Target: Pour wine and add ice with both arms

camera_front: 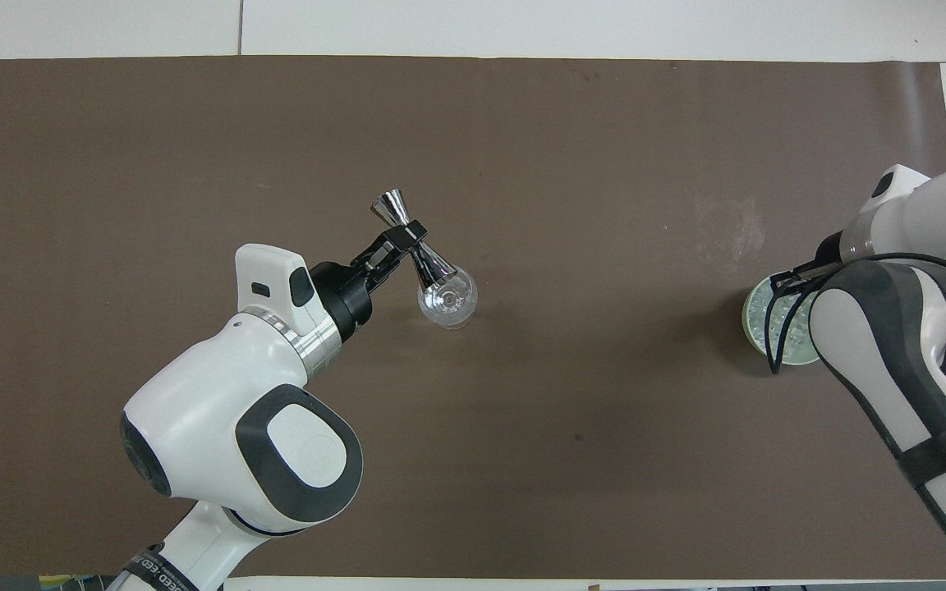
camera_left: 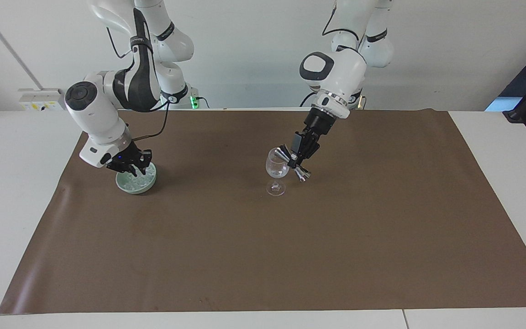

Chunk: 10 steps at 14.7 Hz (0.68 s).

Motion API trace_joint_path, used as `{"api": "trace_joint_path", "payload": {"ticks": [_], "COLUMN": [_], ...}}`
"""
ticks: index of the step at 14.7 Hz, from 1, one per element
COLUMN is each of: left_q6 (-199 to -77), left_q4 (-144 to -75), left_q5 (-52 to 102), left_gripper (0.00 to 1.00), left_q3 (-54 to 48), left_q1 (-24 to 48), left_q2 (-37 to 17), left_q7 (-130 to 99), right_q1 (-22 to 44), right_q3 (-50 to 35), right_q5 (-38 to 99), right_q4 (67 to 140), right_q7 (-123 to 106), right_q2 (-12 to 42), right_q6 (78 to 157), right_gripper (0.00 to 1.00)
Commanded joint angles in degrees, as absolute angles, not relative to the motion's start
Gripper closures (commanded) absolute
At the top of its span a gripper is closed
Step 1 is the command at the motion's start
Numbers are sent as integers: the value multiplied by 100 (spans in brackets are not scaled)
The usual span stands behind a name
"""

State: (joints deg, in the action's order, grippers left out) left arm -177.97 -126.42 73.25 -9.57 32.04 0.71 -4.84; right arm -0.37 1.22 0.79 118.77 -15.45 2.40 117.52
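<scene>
Glassy chunks of ice [camera_left: 139,182] lie heaped in the pale green bowl [camera_left: 149,184], which sits on the brown mat [camera_left: 263,256] toward my right arm's end of the table. My right claw [camera_left: 130,170] is down at the bowl's ten o'clock rim in the facing view, its tips slightly apart; whether a chunk sits between them I cannot tell. My left claw [camera_left: 296,156] pinches the waist of a steel measuring cup [camera_left: 293,164], tilted with its upper mouth at the rim of the wine glass [camera_left: 276,176], at about two o'clock of the glass's bowl. The glass stands near the middle of the mat, well apart from the green bowl.

I judge the ice light, hard and slick, likely wet, so a chunk should be taken across its flattest pair of faces with a steady squeeze, or it may squirt out. The thin-stemmed glass looks fragile and easy to tip, so I should drop ice from just above its rim.
</scene>
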Motion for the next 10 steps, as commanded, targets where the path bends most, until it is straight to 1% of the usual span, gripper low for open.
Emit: {"api": "trace_joint_path", "payload": {"ticks": [1,3,4,6,8,10], "left_q6": [-17868,-17903,-17921,-17912,-17868,-17816], "left_q4": [-12603,-12595,-12603,-12621,-12638,-12639], "left_q5": [7348,7348,7348,7356,7356,7365], "left_gripper": [100,100,100,100,100,100], "left_q3": [-932,-932,-932,-923,-923,-923], "left_q1": [3243,3243,3226,3208,3138,3068], "left_q2": [26,18,18,26,35,44], "left_q7": [-1034,-1640,-2113,-2888,-3102,-3347], "right_q1": [-70,-70,-62,148,350,553], "right_q3": [97,97,88,97,97,97], "right_q5": [105,97,97,105,105,105], "right_q4": [11751,11655,11480,11138,10795,10644], "right_q7": [-1494,-1485,-1485,-1363,-969,-695], "right_q2": [272,333,360,483,580,633], "right_q6": [11646,11558,11436,11146,10821,10732], "right_gripper": [96,96,96,96,96,96]}}
